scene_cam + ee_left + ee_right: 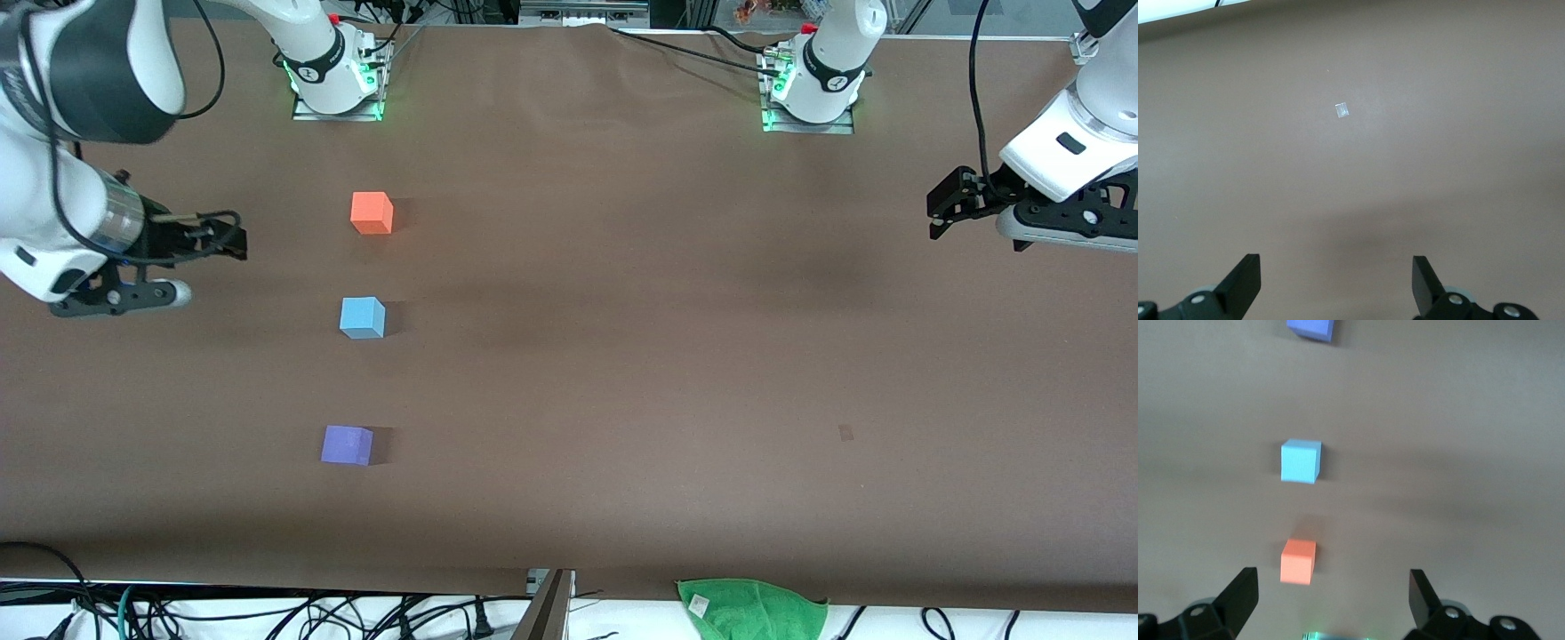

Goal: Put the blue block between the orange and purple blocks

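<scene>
You've got the blue block (362, 318) on the worktop (622, 311) btwn orange block (372, 213) & purple block (347, 445). Left tool (1337, 280) & right tool (1331, 597) both wide open, empty, up over bare worktop.

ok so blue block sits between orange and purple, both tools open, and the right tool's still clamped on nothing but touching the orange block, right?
Not quite. The right tool touches nothing: the front view shows it apart from the orange block, toward the right arm's end of the table. The rest holds: the blue block sits between orange and the purple block, and both tools, including the left tool, are open.
</scene>
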